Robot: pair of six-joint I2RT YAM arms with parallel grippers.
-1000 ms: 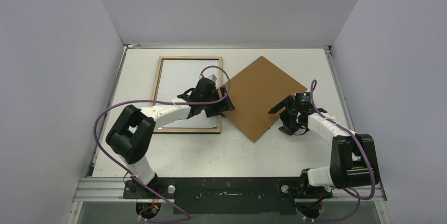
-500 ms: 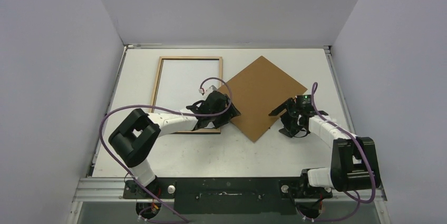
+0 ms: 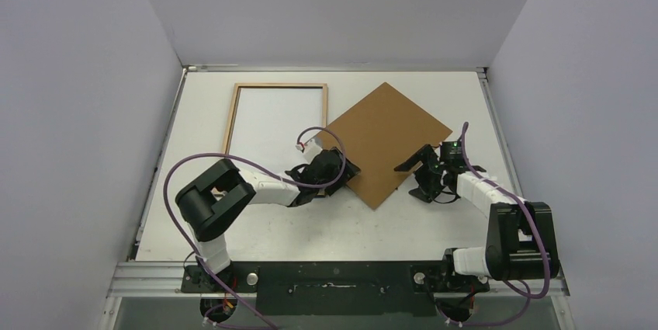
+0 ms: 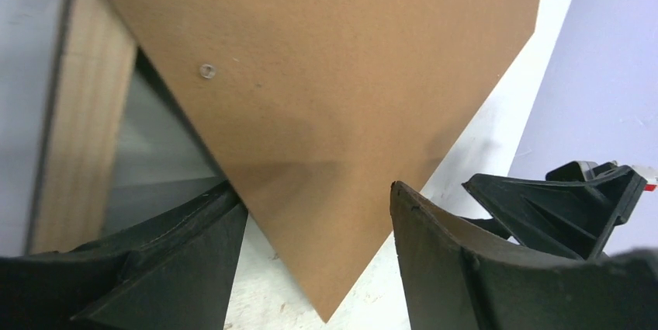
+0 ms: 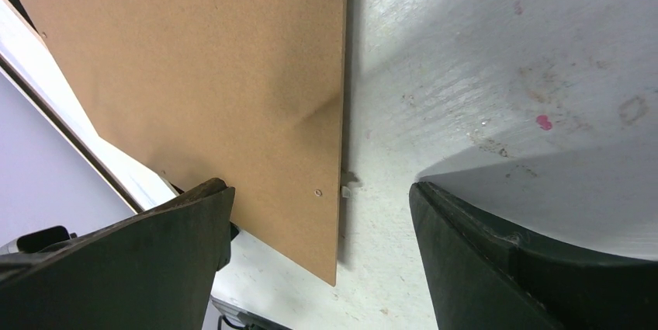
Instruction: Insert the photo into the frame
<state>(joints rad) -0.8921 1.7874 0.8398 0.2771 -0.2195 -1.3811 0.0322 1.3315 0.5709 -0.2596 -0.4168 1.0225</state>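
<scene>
Straddling backing board (image 4: 326, 112) corner w/ left gripper (image 4: 316, 213) jaws apart, right gripper (image 5: 322, 190) wide at its edge: best pinch low, lift evenly, don't nudge frame (image 3: 230, 124).

A plain brown backing board (image 3: 386, 142) is lying flat on the white counter (image 3: 310, 225), turned diamond-wise, one corner pointing toward six o'clock.

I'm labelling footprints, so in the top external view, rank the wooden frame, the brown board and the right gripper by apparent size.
1. frame: its outline covers the most area, though its near right corner is hidden.
2. brown board: close behind the frame.
3. right gripper: far smaller than either.
</scene>
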